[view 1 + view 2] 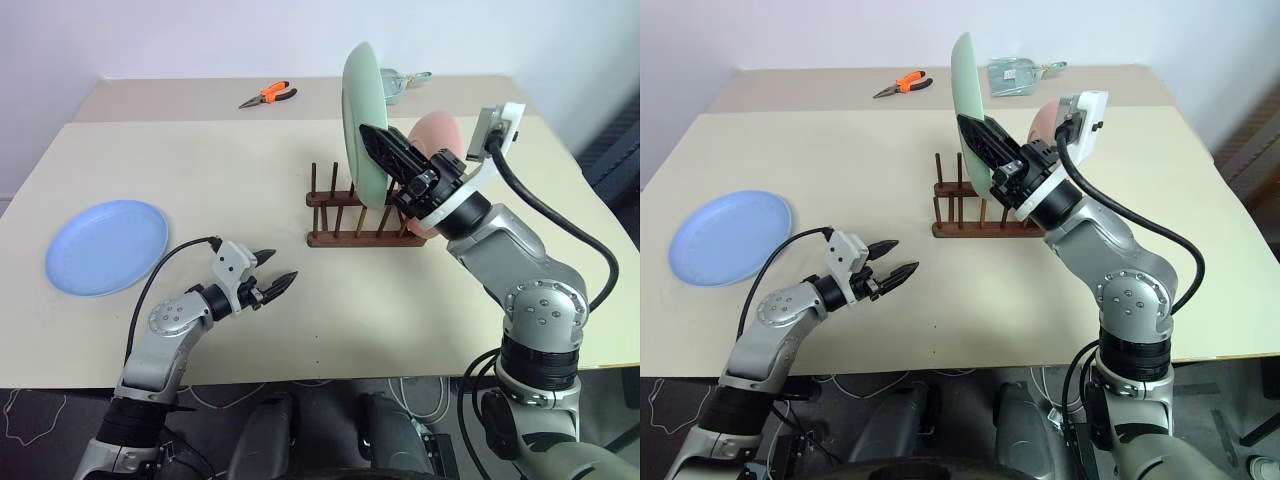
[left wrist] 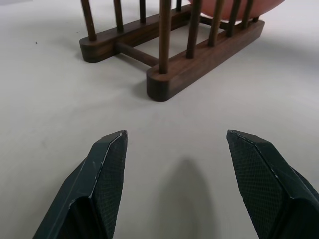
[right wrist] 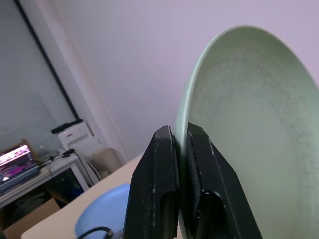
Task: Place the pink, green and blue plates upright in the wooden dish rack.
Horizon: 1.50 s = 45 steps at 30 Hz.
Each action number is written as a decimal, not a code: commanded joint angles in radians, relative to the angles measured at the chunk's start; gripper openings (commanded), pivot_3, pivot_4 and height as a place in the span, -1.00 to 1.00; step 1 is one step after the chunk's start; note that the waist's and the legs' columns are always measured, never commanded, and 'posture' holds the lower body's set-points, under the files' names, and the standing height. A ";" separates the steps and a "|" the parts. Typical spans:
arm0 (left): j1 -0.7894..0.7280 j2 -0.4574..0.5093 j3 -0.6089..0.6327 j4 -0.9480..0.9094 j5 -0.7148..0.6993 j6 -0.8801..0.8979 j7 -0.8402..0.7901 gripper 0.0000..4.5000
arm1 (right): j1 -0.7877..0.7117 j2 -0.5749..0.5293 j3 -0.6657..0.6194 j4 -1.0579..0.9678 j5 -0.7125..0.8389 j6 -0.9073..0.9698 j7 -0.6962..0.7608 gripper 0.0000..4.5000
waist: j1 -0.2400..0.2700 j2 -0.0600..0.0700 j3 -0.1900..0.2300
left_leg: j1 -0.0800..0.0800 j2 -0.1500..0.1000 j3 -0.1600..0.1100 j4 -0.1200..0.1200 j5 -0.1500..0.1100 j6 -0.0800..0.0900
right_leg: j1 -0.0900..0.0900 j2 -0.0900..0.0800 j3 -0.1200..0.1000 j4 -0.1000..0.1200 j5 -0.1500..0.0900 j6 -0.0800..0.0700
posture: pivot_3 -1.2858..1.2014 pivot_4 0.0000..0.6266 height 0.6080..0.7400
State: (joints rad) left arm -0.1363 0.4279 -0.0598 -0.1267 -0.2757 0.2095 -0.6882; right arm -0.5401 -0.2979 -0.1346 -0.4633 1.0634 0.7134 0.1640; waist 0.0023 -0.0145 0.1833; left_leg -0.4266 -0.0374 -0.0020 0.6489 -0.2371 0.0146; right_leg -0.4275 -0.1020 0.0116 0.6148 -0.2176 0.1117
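The right gripper (image 1: pixel 385 150) is clamped on the rim of the round mint green plastic plate (image 1: pixel 362 115), held on edge above the dark brown wooden pegged dish rack (image 1: pixel 345 218) near the table's middle, where the round pastel pink plate (image 1: pixel 437 135) already stands upright. The left gripper (image 1: pixel 274 281) hovers with jaws wide and empty near the front edge. The round light blue plate (image 1: pixel 106 246) lies flat by the left edge.

Silver-grey jointed arms, 2 black-fingered grippers, white wrist mounts, black cables

Mint green plate (image 1: pixel 359 115), pastel pink plate (image 1: pixel 437 135), light blue plate (image 1: pixel 105 246), dark brown rack (image 1: pixel 350 225), cream surface (image 1: pixel 200 180), orange-handled pliers (image 1: pixel 268 95), black claws with cross-hatched pads (image 2: pixel 107 172)
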 commanded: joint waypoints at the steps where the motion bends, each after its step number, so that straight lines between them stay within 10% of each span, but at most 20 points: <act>1: -0.001 -0.001 0.014 -0.048 -0.016 0.001 -0.002 0.45 | -0.016 0.006 -0.015 0.011 -0.010 -0.019 -0.006 -0.96 | -0.002 0.000 0.000 | 0.000 0.000 0.000 0.000 0.000 0.000 | 0.000 0.000 0.000 0.000 0.000 0.000 | 0.03 -0.52 0.96; 6: -0.009 -0.002 0.007 -0.052 -0.019 0.010 -0.010 0.45 | -0.024 0.033 -0.047 0.103 0.010 -0.012 -0.036 -0.96 | -0.011 0.000 0.000 | 0.000 0.000 0.000 0.000 0.000 0.000 | 0.000 0.000 -0.001 0.000 0.000 0.000 | 0.03 -0.52 0.96; 11: -0.015 0.001 0.012 -0.058 -0.035 0.027 -0.023 0.45 | -0.053 0.012 -0.033 0.130 -0.075 -0.038 -0.012 -0.11 | -0.017 0.000 0.000 | 0.000 0.000 0.000 0.000 0.000 0.000 | 0.000 0.001 -0.001 0.000 0.001 0.001 | 0.03 -0.52 0.96; 14: -0.014 0.002 0.020 -0.066 -0.054 0.052 -0.024 0.81 | -0.084 -0.031 -0.001 0.133 -0.211 -0.101 0.024 0.56 | -0.016 0.000 0.000 | 0.000 0.000 0.000 0.000 0.000 0.000 | 0.000 0.002 -0.001 0.001 0.002 0.003 | 0.03 -0.52 0.96; 23: -0.069 -0.042 0.140 -0.029 -0.045 0.034 0.133 0.97 | -0.187 -0.158 0.115 0.201 -0.623 -0.336 0.128 0.59 | -0.015 0.000 0.000 | 0.000 0.000 0.001 0.001 0.000 0.000 | 0.000 0.004 -0.001 0.001 0.002 0.003 | 0.03 -0.52 0.96; 26: -0.172 -0.071 0.282 0.094 0.065 -0.007 0.437 1.00 | -0.220 -0.192 0.205 0.149 -0.693 -0.385 0.250 0.99 | -0.015 0.000 0.000 | 0.000 0.000 0.001 0.001 0.000 0.000 | 0.000 0.005 -0.001 0.001 0.002 0.004 | 0.03 -0.52 0.96; 32: -0.341 -0.093 0.659 0.218 0.124 0.143 1.061 1.00 | -0.167 -0.183 0.401 0.085 -0.847 -0.437 0.354 0.99 | -0.019 -0.004 0.000 | 0.001 0.001 0.000 0.001 0.000 0.000 | -0.001 0.007 -0.002 0.003 0.003 0.006 | 0.03 -0.52 0.96; 43: -0.316 -0.256 0.938 0.020 -0.126 0.478 1.254 1.00 | -0.125 -0.103 0.411 0.126 -0.887 -0.458 0.411 0.99 | 0.001 -0.012 -0.003 | 0.000 -0.002 -0.002 0.003 0.001 -0.002 | 0.001 0.004 -0.003 0.002 0.004 0.008 | 0.03 -0.52 0.96; 45: -0.311 -0.292 0.969 -0.004 -0.176 0.489 1.272 0.61 | -0.123 -0.097 0.407 0.130 -0.889 -0.460 0.418 1.00 | 0.001 -0.012 -0.003 | 0.000 -0.002 -0.002 0.002 0.001 -0.003 | 0.001 0.004 -0.003 0.002 0.004 0.008 | 0.03 -0.52 0.96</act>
State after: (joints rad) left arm -0.4494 0.1416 0.8823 -0.0897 -0.4014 0.6845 0.5757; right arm -0.6628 -0.4052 0.3026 -0.3182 0.1764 0.2771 0.5780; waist 0.0032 -0.0265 0.1803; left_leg -0.4262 -0.0389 -0.0040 0.6509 -0.2359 0.0114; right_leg -0.4268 -0.0980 0.0088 0.6164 -0.2133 0.1199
